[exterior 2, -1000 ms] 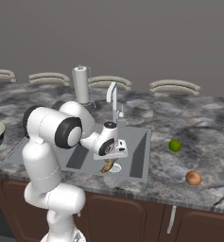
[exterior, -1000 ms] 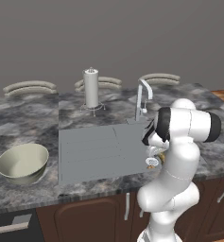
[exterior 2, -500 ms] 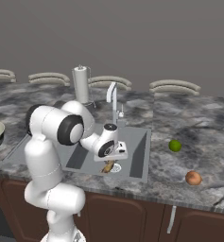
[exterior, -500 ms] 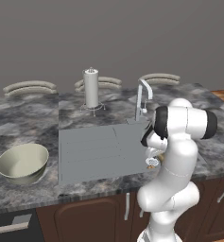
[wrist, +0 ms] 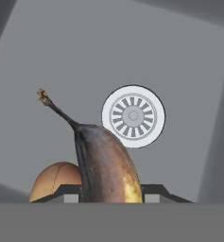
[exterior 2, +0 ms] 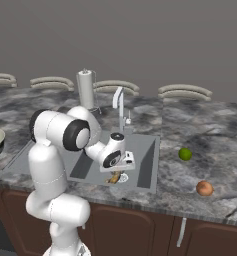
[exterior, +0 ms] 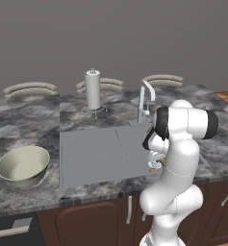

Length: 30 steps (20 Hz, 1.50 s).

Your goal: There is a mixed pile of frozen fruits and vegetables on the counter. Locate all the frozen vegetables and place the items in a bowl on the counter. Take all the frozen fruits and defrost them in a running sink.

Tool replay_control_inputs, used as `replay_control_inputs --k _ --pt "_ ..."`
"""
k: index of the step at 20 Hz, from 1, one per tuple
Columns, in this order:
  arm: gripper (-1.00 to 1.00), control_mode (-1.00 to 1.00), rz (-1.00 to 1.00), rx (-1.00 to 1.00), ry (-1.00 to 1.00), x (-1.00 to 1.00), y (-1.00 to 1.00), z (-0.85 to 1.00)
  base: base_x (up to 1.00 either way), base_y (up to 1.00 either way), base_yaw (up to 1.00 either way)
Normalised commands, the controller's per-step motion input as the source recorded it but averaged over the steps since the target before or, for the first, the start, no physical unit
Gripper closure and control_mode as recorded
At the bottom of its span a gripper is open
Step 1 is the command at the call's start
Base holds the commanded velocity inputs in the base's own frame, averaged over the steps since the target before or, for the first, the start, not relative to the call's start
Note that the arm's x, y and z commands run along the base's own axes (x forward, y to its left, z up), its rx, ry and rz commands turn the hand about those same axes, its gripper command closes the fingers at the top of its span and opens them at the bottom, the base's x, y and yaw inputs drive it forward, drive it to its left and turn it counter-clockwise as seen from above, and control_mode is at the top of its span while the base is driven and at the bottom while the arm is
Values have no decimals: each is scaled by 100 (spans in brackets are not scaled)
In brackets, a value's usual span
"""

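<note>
Hand view: the gripper pinches a browned banana over the sink, its stem pointing left of the round drain; an orange-brown lump sits just beside it. From the right base view, a lime-green ball and reddish-brown lump lie on the counter. Chrome tap and paper-towel holder stand behind; the bowl rests far left.
</note>
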Motion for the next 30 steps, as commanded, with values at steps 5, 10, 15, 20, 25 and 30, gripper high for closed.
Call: replay_control_inputs --k 5,10,15,20,25,30 --pt "100 -100 0 0 -2 0 0 -8 0 0 0" --pt "-100 -100 0 0 -2 0 0 -11 0 0 0" --pt "-100 -100 0 0 -2 0 1 -10 0 0 0" --pt "-100 -100 0 0 -5 0 0 -1 0 0 0" --pt "-100 -100 0 0 -11 0 0 0 0 0 0" --pt "-100 -100 0 0 -17 0 0 11 0 0 0"
